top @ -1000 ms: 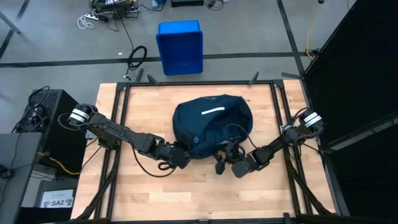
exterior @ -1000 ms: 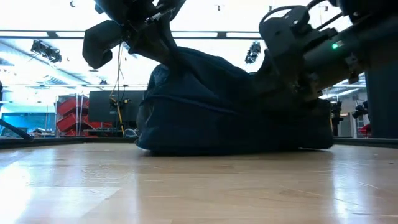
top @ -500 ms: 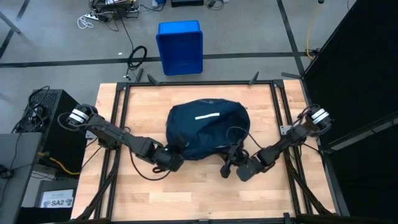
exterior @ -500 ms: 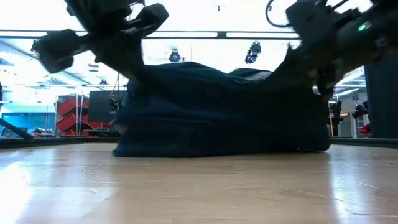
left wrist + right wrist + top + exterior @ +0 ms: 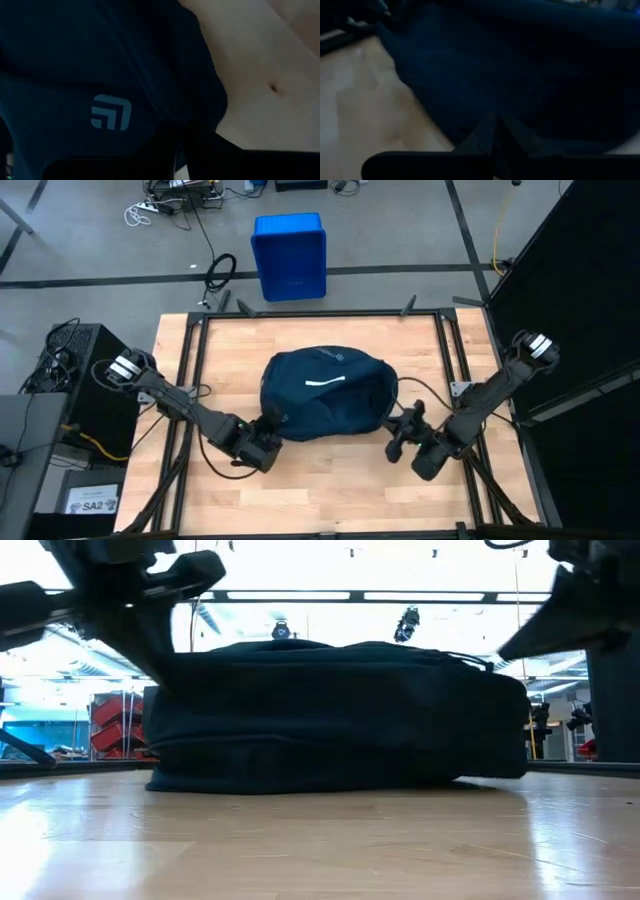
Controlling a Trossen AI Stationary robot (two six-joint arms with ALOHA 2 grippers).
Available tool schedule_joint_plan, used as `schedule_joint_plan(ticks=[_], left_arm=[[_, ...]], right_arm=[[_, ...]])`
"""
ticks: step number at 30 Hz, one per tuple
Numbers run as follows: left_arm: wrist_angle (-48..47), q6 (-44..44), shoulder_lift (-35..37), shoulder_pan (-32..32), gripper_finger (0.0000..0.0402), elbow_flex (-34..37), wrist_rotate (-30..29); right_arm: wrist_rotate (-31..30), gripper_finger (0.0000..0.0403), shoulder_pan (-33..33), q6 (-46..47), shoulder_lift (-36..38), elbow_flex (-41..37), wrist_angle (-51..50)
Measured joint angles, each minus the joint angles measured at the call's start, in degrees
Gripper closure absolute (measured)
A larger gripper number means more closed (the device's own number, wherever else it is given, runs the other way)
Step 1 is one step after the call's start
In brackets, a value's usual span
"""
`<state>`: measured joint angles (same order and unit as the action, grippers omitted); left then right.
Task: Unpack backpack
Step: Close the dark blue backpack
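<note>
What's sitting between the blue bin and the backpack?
Seen in the high view: only bare floor, the table frame's far rail and a strip of bare tabletop lie between the blue bin and the backpack.

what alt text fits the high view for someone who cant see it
A dark navy backpack lies mid-table, the left gripper shut on its near-left corner and the right gripper shut at its near-right edge. A blue bin sits on the floor beyond.

1. We count one backpack [image 5: 325, 394], lying mid-table.
2. We count one table [image 5: 330, 490].
3. We count two arms, each with one pincer: left pincer [image 5: 272, 442], right pincer [image 5: 398, 438].
4. We count one blue bin [image 5: 289, 256], on the far floor.
</note>
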<state>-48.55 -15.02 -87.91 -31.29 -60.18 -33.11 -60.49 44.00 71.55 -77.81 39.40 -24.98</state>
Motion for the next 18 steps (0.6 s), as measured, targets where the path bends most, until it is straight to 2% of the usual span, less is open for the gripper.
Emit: schedule_joint_plan(ticks=[5, 8, 13, 18], left_arm=[[1.96, 3.66, 4.15, -2.92, 0.0402, 4.03, 0.03], [3.73, 6.53, 7.82, -4.58, 0.0402, 7.28, 0.13], [8.87, 8.69, 13.94, -6.58, 0.0402, 13.33, 0.21], [19.89, 5.98, 21.58, -7.97, 0.0402, 20.18, -0.35]], right_arm=[[3.68, 0.0403, 2.19, 17.03, 1.04, -0.02, -18.31], [5.90, 0.0403, 2.95, 22.16, 1.01, -0.07, -22.45], [5.83, 0.0403, 3.66, 18.02, 1.00, -0.07, -16.69], [5.71, 0.0403, 3.51, 5.76, 0.97, -0.04, -4.78]])
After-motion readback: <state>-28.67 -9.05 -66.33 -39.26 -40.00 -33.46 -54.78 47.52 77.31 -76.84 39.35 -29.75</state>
